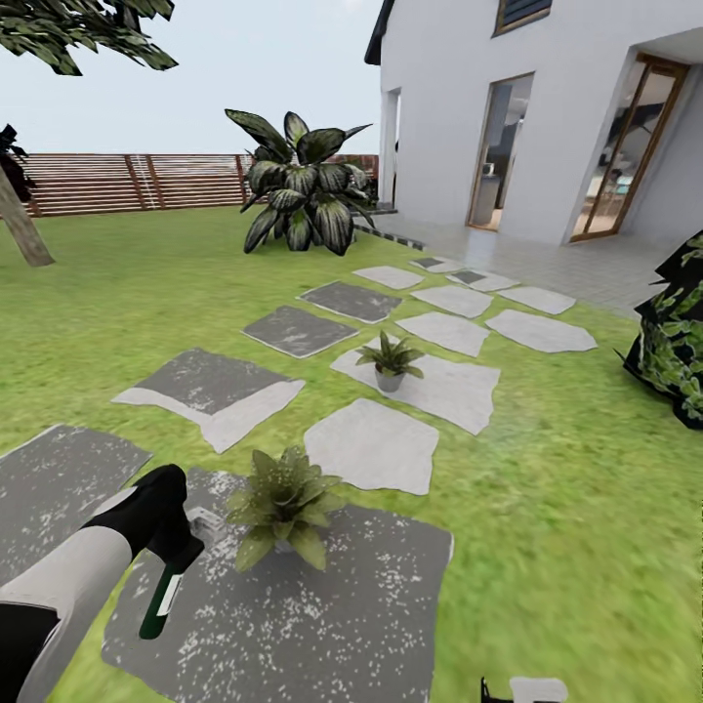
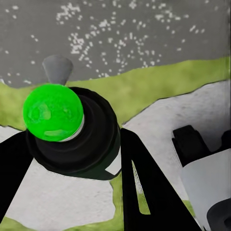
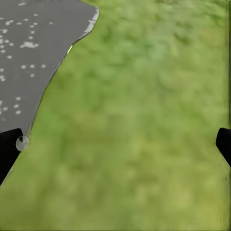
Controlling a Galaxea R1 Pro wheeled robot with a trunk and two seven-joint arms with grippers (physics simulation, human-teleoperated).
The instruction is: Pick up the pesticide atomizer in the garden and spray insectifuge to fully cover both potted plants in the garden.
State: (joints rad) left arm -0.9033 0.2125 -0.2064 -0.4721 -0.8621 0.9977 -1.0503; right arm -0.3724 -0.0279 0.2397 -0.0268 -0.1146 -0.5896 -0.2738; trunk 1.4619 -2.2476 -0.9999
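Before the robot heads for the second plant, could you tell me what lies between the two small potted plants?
In the head view, a pale stepping stone and a strip of grass lie between the near potted plant and the far potted plant.

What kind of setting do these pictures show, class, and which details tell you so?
Most likely a house's back garden: a grass lawn crossed by flat stepping stones, a slatted wooden fence, and small potted plants.

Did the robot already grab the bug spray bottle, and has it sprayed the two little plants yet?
Grabbing looks done: the left gripper holds the pesticide atomizer, its bottle hanging down over the dark stepping stone. In hand now: it sits right beside the near potted plant. No spray shows, so I cannot tell whether that plant is covered. The far potted plant, on a pale stone, likely comes after.
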